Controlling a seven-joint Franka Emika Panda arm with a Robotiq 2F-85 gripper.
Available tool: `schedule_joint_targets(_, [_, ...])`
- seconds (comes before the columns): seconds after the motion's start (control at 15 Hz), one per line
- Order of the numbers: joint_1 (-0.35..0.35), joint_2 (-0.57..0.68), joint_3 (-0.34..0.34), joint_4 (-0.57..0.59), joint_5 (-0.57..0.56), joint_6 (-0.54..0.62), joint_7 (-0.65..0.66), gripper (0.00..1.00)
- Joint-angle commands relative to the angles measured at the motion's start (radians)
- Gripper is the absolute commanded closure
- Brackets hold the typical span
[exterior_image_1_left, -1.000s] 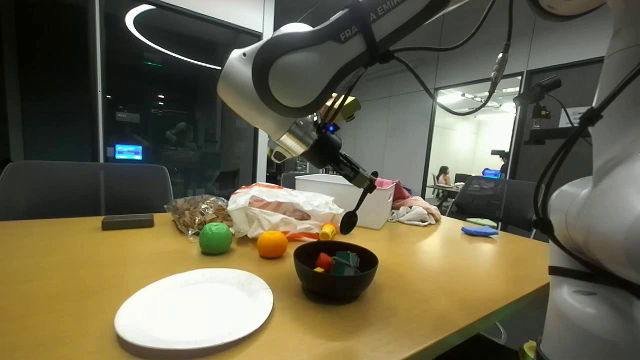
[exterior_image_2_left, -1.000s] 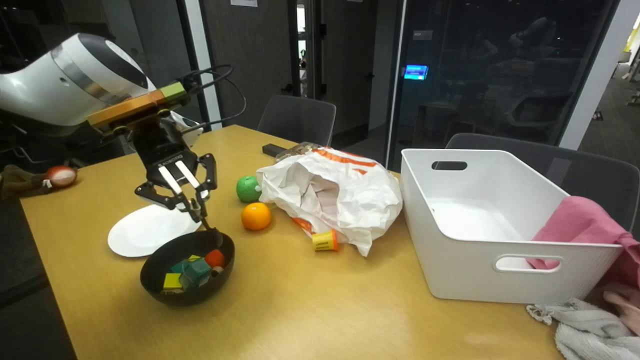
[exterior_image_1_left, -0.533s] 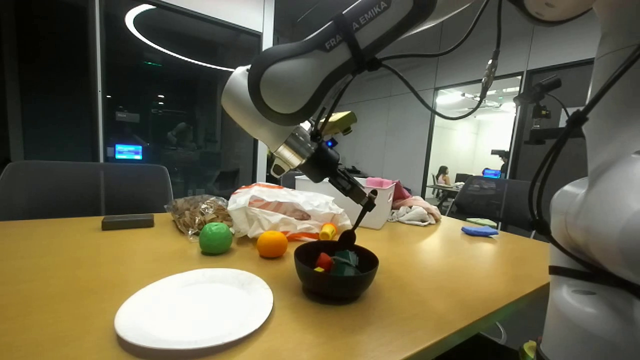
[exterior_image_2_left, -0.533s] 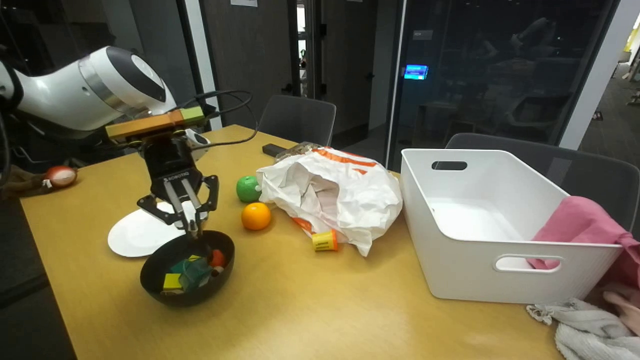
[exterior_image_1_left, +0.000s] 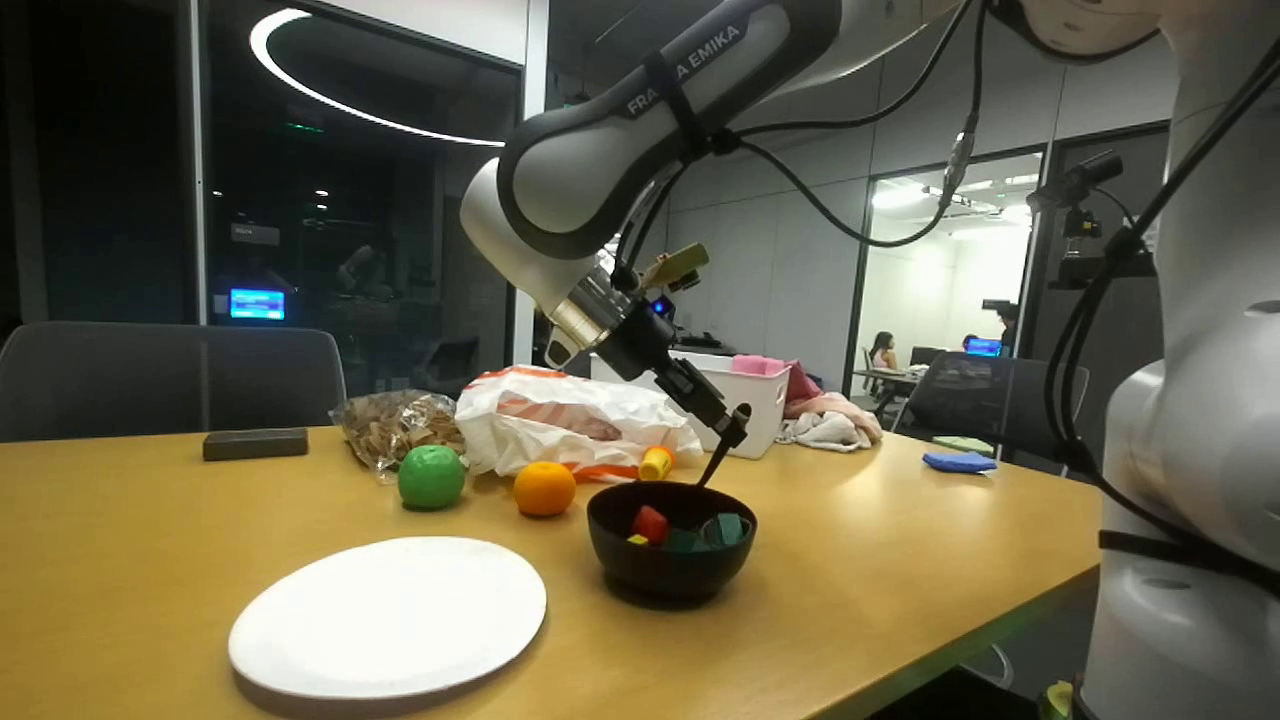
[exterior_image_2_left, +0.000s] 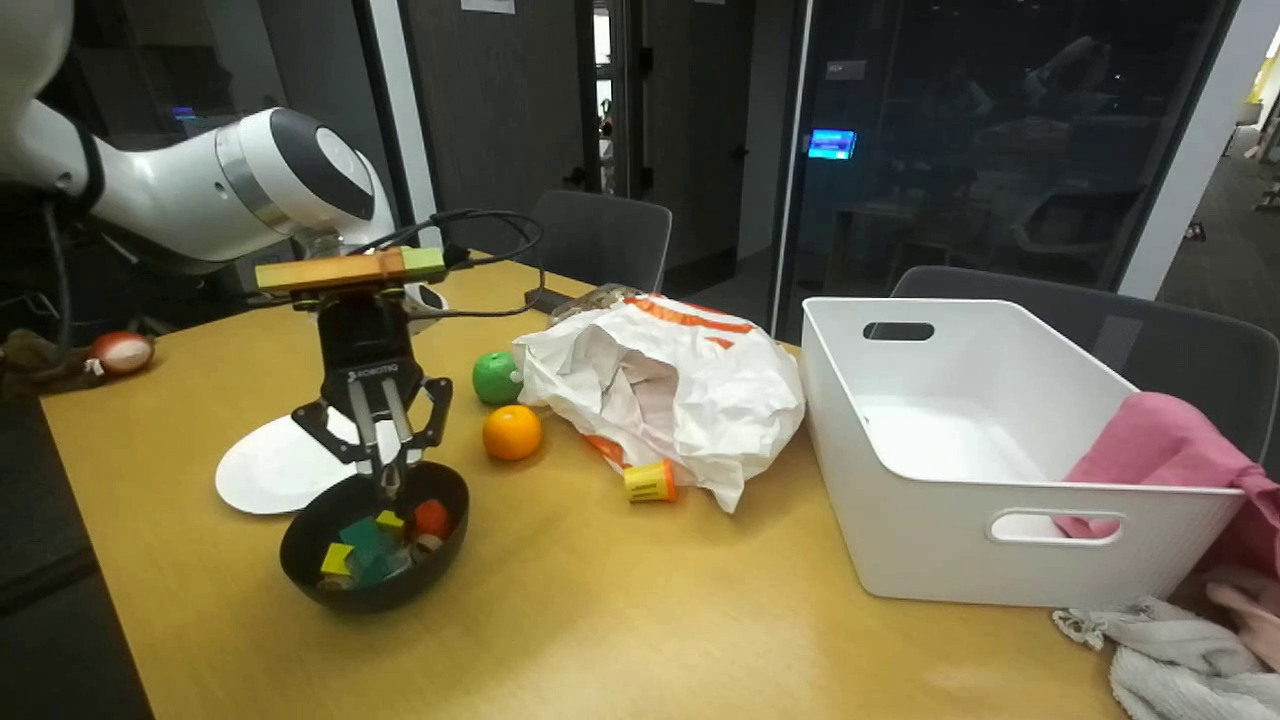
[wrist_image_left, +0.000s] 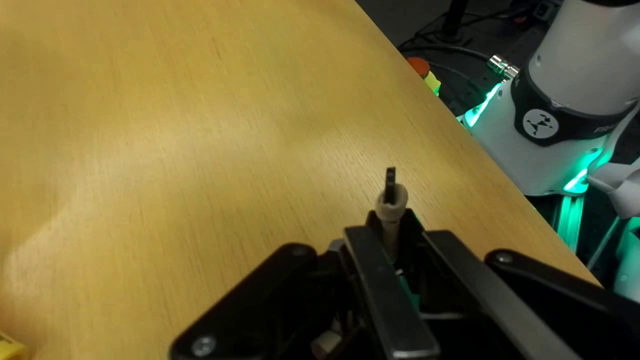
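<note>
My gripper (exterior_image_2_left: 393, 482) is shut on a dark spoon (exterior_image_1_left: 713, 464) above the black bowl (exterior_image_1_left: 672, 578). The spoon slants down behind the bowl's near rim in an exterior view, so its head is hidden there. In the wrist view, a pale collar and dark tip of the spoon's handle (wrist_image_left: 391, 206) stick up from between the jaws. Inside the bowl lie a red piece (exterior_image_1_left: 650, 524), teal pieces (exterior_image_1_left: 724, 530) and yellow blocks (exterior_image_2_left: 338, 558). The fingertips hover near the bowl's far rim in an exterior view; whether they touch it I cannot tell.
A white plate (exterior_image_1_left: 388, 615) lies beside the bowl. Close by are an orange (exterior_image_2_left: 512, 432), a green fruit (exterior_image_2_left: 496, 378), a yellow cup (exterior_image_2_left: 650, 482) and a crumpled white bag (exterior_image_2_left: 745, 400). A white bin (exterior_image_2_left: 1000, 560) with pink cloth (exterior_image_2_left: 1160, 440) stands farther off.
The gripper has come down and turned more upright, taking the spoon's head from above the bowl into it. The teal pieces in the bowl have shifted.
</note>
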Motion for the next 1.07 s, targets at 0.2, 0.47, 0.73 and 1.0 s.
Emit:
schedule_joint_targets(0.2, [-0.021,0.03,-0.006,0.055,0.196,-0.044,-0.01,0.9])
schedule_joint_targets(0.47, [-0.015,0.025,0.004,0.044,0.253,0.018,-0.028,0.9])
schedule_joint_targets(0.73, [-0.008,0.016,0.011,0.015,0.097,0.22,-0.017,0.9])
schedule_joint_targets(1.0, [-0.007,0.0,0.007,-0.012,-0.093,0.333,0.042,0.9])
